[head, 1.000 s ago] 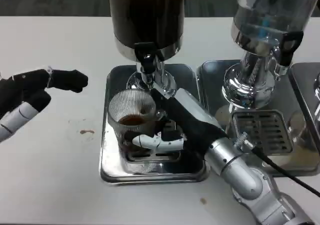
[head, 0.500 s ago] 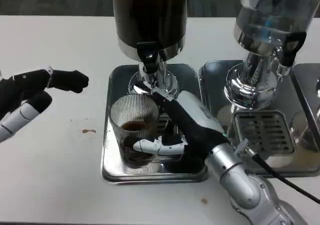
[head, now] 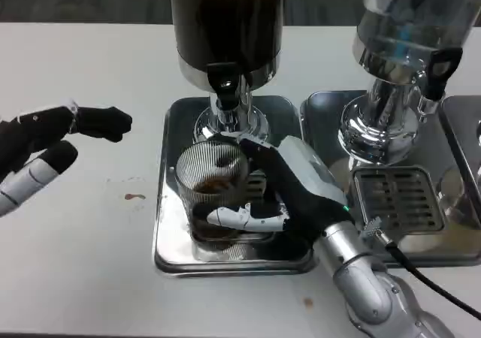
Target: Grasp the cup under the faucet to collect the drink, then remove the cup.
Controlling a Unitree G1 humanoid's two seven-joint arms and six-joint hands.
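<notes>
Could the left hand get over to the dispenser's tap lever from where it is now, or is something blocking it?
Probably yes. The left hand hangs open over bare table left of the tray, with nothing between it and the tap lever. The right hand holds the cup from the opposite side, below the lever.

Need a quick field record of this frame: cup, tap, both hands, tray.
cup: ribbed clear cup, upright on the drip tray, dark drink in the bottom
tap: black faucet of the dark dispenser, above the cup's far rim
right hand: right hand holds the cup, fingers wrapped round its near side
left hand: left hand over the table, holds nothing
</notes>
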